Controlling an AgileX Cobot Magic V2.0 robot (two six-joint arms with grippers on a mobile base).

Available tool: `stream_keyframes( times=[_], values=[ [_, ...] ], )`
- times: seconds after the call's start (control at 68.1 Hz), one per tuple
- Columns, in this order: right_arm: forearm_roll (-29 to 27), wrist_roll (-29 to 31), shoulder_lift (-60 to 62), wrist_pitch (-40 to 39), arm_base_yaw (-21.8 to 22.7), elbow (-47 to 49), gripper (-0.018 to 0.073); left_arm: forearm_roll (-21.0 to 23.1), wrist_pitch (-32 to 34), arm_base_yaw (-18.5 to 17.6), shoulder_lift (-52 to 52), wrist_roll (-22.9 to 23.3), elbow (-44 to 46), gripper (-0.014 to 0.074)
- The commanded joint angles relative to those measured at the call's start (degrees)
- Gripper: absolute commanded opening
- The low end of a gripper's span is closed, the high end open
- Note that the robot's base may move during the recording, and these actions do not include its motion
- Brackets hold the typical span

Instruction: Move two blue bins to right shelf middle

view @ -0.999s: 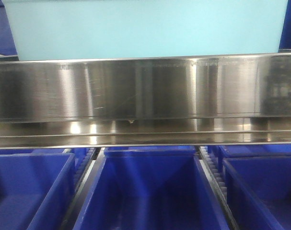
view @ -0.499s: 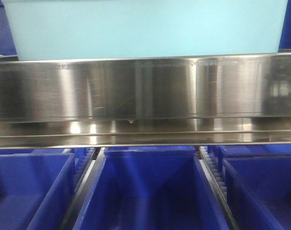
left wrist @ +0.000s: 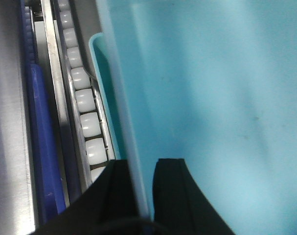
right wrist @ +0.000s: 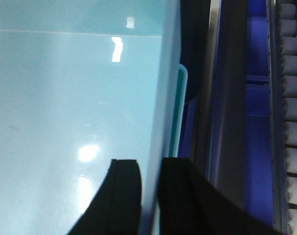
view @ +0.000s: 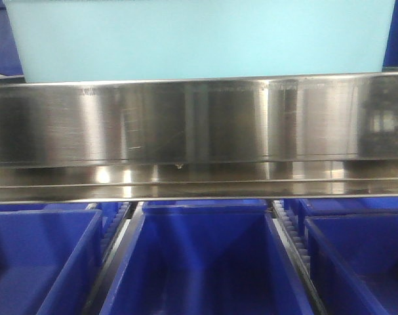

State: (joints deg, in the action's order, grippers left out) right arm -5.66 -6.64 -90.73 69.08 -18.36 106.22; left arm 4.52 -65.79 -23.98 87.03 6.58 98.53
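A pale blue bin (view: pixel 199 39) fills the top of the front view, its base hidden behind the broad steel front rail (view: pixel 199 121) of the right shelf middle. My left gripper (left wrist: pixel 142 169) straddles the bin's left wall (left wrist: pixel 124 107), one black finger inside and one outside, shut on it. At the opposite wall (right wrist: pixel 163 98), my right gripper (right wrist: pixel 150 169) grips the same way. A second teal rim (left wrist: pixel 100 73) runs just outside the held wall, and the right wrist view shows a rim (right wrist: pixel 180 107) like it, as of a bin nested underneath.
Dark-blue crates (view: pixel 199 262) stand side by side on the tier below the rail. White roller tracks (left wrist: pixel 82 98) run beside the bin on the left, and more rollers (right wrist: pixel 292 98) on the right past a steel upright (right wrist: pixel 231 122). Dark-blue crates flank the bin's upper corners.
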Motion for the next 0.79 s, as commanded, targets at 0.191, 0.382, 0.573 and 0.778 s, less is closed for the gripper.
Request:
stream_keyframes(
  times=[0.191, 0.382, 0.573, 0.778],
  values=[
    [1.89, 0.7, 1.06, 0.31, 0.55, 0.4, 0.0575, -1.22, -0.21, 0.34, -0.75, -0.56, 0.52, 0.0426],
    [1.89, 0.7, 3.07, 0.88, 0.55, 0.4, 0.0559, -1.49, 1.44, 0.34, -2.99, -0.56, 0.64, 0.0609],
    [1.89, 0.7, 5.09, 0.88, 0.55, 0.4, 0.0559, -3.34, 1.33, 0.34, -6.21, -0.56, 0.64, 0.0601],
    [1.89, 0.7, 5.36, 0.88, 0.55, -0.53, 0.0559, -3.33, 0.86, 0.34, -6.7, -0.32, -2.1, 0.0601]
  ],
)
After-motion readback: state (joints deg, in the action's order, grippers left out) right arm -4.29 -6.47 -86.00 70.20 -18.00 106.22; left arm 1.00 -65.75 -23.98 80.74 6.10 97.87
